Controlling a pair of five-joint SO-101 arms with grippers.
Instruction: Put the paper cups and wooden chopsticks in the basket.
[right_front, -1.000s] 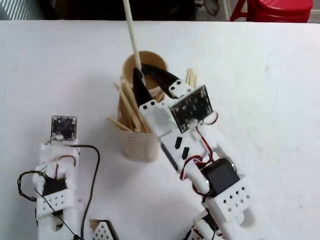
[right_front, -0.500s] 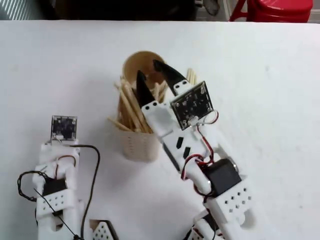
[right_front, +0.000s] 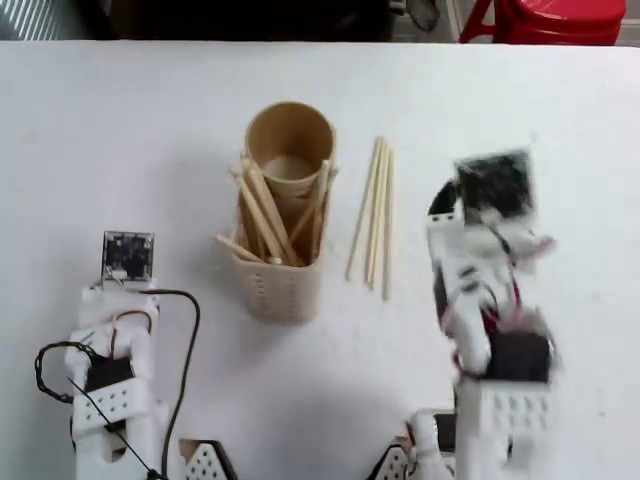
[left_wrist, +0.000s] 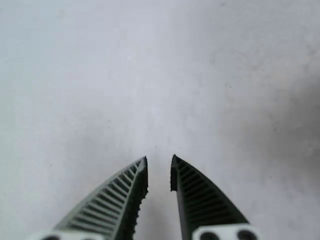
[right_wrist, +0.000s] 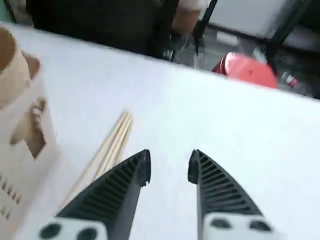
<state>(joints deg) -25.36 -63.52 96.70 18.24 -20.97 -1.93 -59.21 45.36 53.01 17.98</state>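
A perforated beige basket (right_front: 277, 285) stands mid-table with a paper cup (right_front: 290, 145) upright in it and several wooden chopsticks (right_front: 262, 215) leaning around the cup. A bundle of loose chopsticks (right_front: 373, 215) lies on the table just right of the basket. My right arm (right_front: 470, 270) is right of that bundle. In the right wrist view, my right gripper (right_wrist: 168, 165) is open and holds nothing, with the loose chopsticks (right_wrist: 107, 147) and the basket (right_wrist: 25, 130) off to one side. My left gripper (left_wrist: 159, 172) hangs over bare table, narrowly open with nothing in it.
My left arm (right_front: 125, 300) sits at the front left, apart from the basket. A red stool (right_front: 560, 18) stands beyond the table's far edge. White tabletop (right_front: 150, 130) lies open to the left of and behind the basket.
The right gripper held a chopstick upright over the cup, let it go into the basket, then pulled back and swung right, uncovering the loose chopsticks. The left arm has stayed still.
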